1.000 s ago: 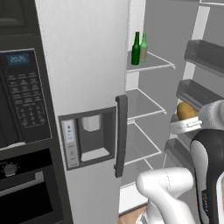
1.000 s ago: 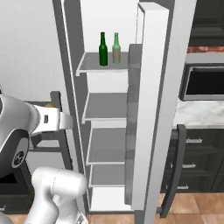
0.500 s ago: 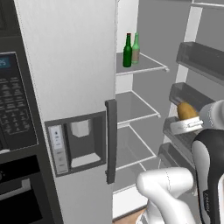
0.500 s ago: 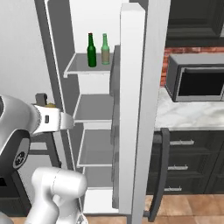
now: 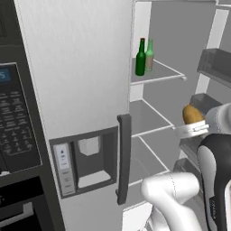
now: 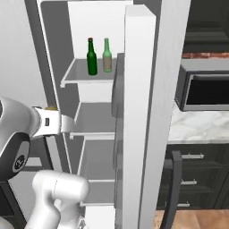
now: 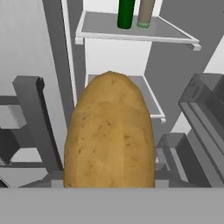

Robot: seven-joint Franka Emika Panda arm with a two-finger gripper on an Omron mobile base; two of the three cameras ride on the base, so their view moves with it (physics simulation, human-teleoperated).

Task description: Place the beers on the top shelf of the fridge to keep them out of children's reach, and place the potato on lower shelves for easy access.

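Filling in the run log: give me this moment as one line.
beers: both upright on top shelf | potato: held in gripper, outside fridge | lower shelves: potato not yet placed

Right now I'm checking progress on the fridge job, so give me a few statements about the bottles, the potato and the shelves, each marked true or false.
1. Both beers stand upright on the top shelf. True.
2. The potato lies on a lower shelf. False: it is held in the gripper, in front of the open fridge.
3. The dark green bottle and the paler bottle stand side by side. True.
4. The shelf below the bottles holds a bottle. False: nothing stands on it.
5. The jaws are empty. False: they are shut on the potato.
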